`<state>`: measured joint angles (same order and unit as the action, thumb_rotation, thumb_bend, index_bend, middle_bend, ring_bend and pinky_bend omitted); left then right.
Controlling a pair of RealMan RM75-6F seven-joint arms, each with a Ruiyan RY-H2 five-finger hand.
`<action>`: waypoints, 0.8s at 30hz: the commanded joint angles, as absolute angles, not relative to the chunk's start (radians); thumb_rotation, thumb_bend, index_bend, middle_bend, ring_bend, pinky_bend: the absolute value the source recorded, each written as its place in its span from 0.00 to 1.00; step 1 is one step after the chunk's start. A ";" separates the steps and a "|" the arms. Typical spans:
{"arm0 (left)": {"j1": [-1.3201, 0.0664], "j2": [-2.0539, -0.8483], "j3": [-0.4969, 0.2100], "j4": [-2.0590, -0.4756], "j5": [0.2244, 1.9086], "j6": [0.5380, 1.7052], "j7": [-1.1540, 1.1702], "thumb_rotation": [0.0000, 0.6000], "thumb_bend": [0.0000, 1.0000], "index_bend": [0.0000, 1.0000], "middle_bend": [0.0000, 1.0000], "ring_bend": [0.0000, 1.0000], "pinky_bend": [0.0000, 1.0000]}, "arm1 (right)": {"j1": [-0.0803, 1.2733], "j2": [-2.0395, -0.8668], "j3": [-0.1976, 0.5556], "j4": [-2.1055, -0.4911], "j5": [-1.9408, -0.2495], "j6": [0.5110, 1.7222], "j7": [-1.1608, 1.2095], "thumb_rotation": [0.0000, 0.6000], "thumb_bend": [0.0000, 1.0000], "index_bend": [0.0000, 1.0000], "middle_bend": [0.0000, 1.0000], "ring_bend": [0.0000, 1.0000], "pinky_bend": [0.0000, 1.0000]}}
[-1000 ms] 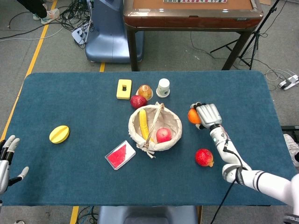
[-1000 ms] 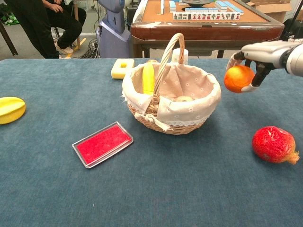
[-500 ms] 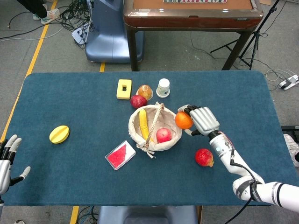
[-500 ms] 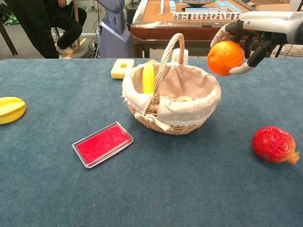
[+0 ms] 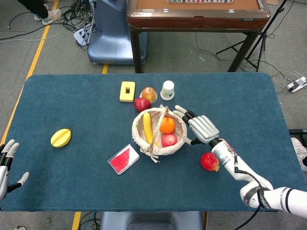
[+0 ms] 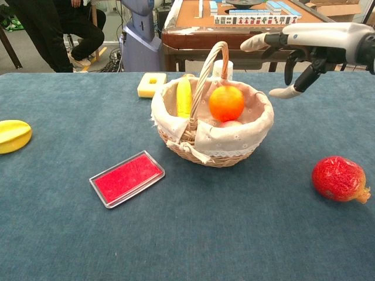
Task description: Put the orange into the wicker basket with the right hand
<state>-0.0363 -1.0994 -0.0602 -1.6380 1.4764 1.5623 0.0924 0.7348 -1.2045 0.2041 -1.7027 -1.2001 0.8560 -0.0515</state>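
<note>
The orange (image 5: pixel 167 125) (image 6: pixel 226 103) is inside the wicker basket (image 5: pixel 178 143) (image 6: pixel 206 146), above a red apple (image 5: pixel 169 140) and beside a banana (image 5: pixel 147 127) (image 6: pixel 184 96). My right hand (image 5: pixel 200 127) (image 6: pixel 300 48) hovers just right of the basket's rim with its fingers spread and nothing in it, clear of the orange. My left hand (image 5: pixel 5 165) is open at the table's near left edge, holding nothing.
A pomegranate (image 5: pixel 209 161) (image 6: pixel 339 179) lies right of the basket, below my right forearm. A red-filled clear case (image 5: pixel 123 158) (image 6: pixel 126 178) lies front left of the basket. Behind the basket are a yellow block (image 5: pixel 127 91), a red fruit, a jelly cup and a white cup (image 5: pixel 167 89). A yellow fruit (image 5: pixel 61 137) lies far left.
My right hand carried the orange left over the basket and let it go. The orange is now in the basket and the hand's fingers have spread.
</note>
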 commanded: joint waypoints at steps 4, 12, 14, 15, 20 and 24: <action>-0.042 -1.094 -0.066 -1.637 1.467 1.552 0.094 1.00 0.26 0.09 0.00 0.00 0.01 | 0.621 -1.116 0.154 -1.754 -1.237 1.031 -0.152 1.00 0.32 0.00 0.00 0.08 0.44; -0.068 -1.094 -0.072 -1.647 1.471 1.521 0.121 1.00 0.26 0.09 0.00 0.00 0.01 | 0.435 -1.037 0.085 -1.810 -1.270 1.276 -0.223 1.00 0.32 0.00 0.04 0.08 0.44; -0.075 -1.095 -0.073 -1.651 1.473 1.513 0.129 1.00 0.26 0.09 0.00 0.00 0.01 | 0.391 -1.021 0.068 -1.811 -1.286 1.322 -0.209 1.00 0.32 0.00 0.04 0.08 0.44; -0.078 -1.096 -0.074 -1.652 1.473 1.510 0.132 1.00 0.26 0.09 0.00 0.00 0.01 | 0.373 -1.016 0.060 -1.808 -1.293 1.339 -0.204 1.00 0.32 0.00 0.05 0.08 0.44; -0.091 -1.101 -0.079 -1.656 1.469 1.497 0.147 1.00 0.26 0.09 0.00 0.00 0.01 | 0.287 -1.006 0.022 -1.788 -1.318 1.405 -0.178 1.00 0.32 0.00 0.07 0.08 0.44; -0.100 -1.105 -0.082 -1.660 1.466 1.488 0.159 1.00 0.26 0.09 0.00 0.00 0.01 | 0.239 -1.013 0.013 -1.774 -1.345 1.458 -0.151 1.00 0.32 0.00 0.09 0.09 0.44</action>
